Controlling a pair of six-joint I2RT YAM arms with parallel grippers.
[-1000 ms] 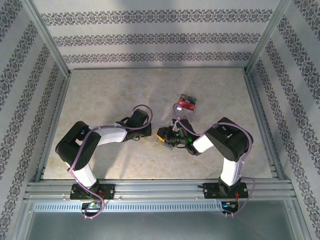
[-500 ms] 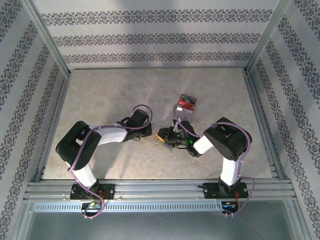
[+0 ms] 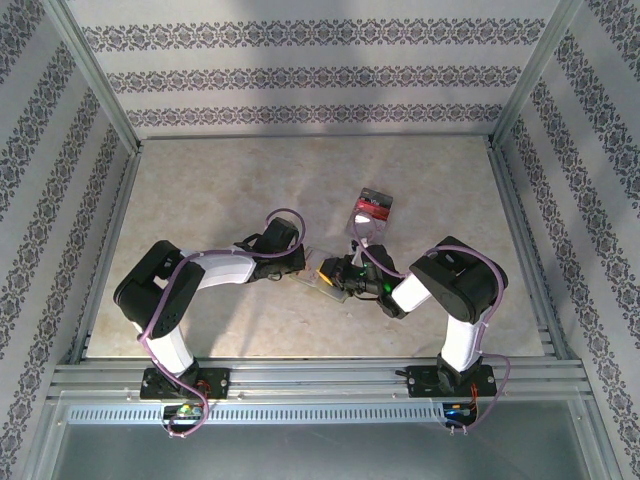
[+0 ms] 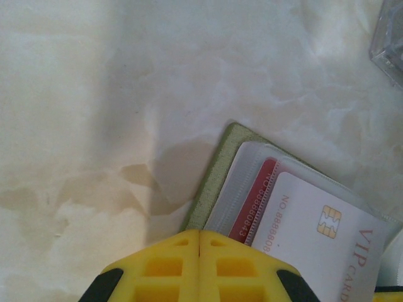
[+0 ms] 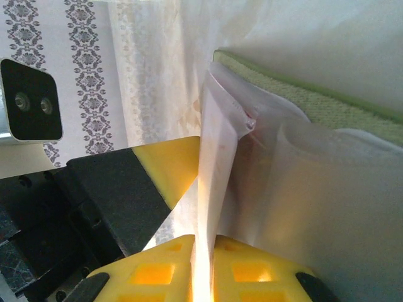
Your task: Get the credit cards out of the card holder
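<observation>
one card holder (image 4: 211,182), two credit cards (image 4: 308,226) inside, left gripper (image 4: 200,236) jaws together, right gripper (image 5: 203,242) clamping its pocket (image 5: 217,145)

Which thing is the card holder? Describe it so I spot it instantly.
On the beige table, look mid-table where the left gripper and right gripper meet. The card holder lies between them: an olive-green wallet with clear pockets, unlike the clear plastic box with a red and a dark card farther back.
</observation>
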